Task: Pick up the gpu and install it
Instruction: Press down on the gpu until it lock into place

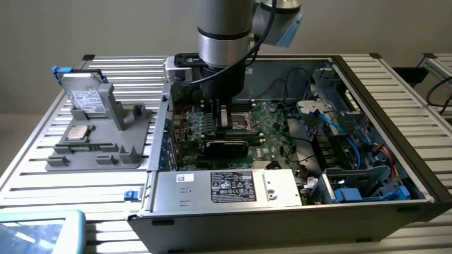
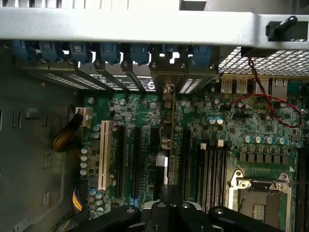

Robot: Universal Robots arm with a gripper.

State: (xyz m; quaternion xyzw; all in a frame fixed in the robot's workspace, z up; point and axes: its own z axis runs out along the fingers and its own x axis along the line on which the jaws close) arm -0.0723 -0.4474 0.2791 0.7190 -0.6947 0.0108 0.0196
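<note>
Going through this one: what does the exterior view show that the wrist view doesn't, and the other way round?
Exterior view: the grey robot arm, a grey fixture tray carrying a silver hard drive with a white label, and the silver power supply box.

Wrist view: the black gripper, what looks like the gpu, a thin card seen edge-on ahead of it, a white expansion slot and a row of blue latches.

Both: the green motherboard.

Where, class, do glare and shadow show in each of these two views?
Exterior view: even light, pale glare on the ribbed table, shadow deep inside the computer case. Wrist view: bright glare along the case's metal rail and through the mesh grille; the gripper is a dark silhouette over the motherboard.
</note>
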